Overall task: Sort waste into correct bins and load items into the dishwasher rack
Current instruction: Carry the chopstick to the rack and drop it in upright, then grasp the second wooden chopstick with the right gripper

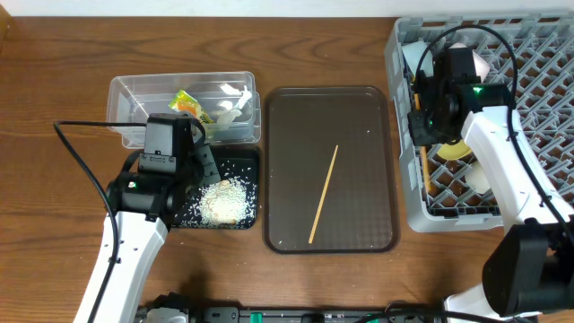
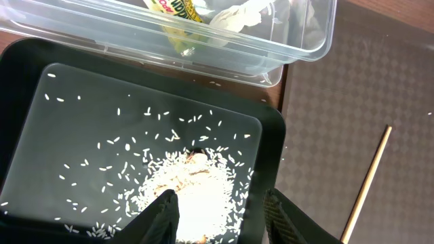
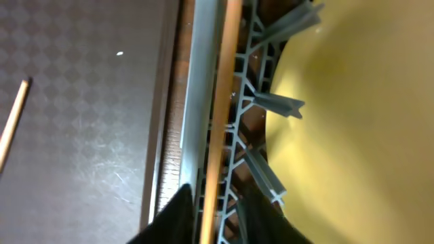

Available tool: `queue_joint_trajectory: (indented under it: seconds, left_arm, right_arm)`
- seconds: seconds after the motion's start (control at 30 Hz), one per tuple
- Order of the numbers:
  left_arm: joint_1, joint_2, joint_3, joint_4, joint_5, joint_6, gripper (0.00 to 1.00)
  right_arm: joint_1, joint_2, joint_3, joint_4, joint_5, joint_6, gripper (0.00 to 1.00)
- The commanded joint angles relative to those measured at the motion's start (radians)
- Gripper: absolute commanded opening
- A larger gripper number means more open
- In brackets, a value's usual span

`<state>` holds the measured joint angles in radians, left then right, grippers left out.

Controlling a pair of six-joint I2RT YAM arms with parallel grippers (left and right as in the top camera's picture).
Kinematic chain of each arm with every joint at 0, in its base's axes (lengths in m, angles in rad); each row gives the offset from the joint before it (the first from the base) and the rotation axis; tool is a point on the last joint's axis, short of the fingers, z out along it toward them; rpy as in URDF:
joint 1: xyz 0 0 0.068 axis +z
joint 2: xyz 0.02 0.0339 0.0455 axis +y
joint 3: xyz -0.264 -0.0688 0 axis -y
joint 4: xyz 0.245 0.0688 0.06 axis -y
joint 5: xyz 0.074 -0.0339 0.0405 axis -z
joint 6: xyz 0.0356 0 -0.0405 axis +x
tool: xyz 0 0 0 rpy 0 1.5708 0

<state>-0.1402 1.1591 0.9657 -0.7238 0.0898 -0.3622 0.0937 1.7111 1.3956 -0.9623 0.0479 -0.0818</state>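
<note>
Chopstick (image 3: 218,115) inside rack (image 3: 261,102), wrist and overhead.

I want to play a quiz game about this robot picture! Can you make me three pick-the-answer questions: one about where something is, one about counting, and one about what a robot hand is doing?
1. Where is the rice?
A. in the black tray
B. in the clear tub
C. on the brown tray

2. How many chopsticks lie on the brown tray?
A. none
B. one
C. three

3. What is the right gripper doing?
A. hanging open and empty
B. squeezing the plate
C. holding a chopstick

Answers: 1 A, the white grains are heaped and scattered on the black tray. 2 B, a single chopstick lies slanted there. 3 A, its fingers are apart, and the stick rests in the grey rack.
</note>
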Motion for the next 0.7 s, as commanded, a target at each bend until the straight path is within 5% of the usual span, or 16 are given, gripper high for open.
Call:
queue_joint_trajectory:
  seconds: [0.0,0.37,0.67]
  left_arm:
    - [0.004,-0.004,0.02,-0.002,-0.013,0.01,0.44]
    - [0.004,-0.004,0.02,-0.002,-0.013,0.01,0.44]
    - [0.004,-0.004,0.02,-0.002,-0.013,0.01,0.45]
  right_arm:
    - [0.0,-0.016,-0.002,0.002,0.009,-0.009,0.29]
    - [0.12,-0.129,0.002,0.085,-0.237,0.095,0.32]
    - [0.366,0.001,-0.025,0.071,-0.202,0.369,0.43]
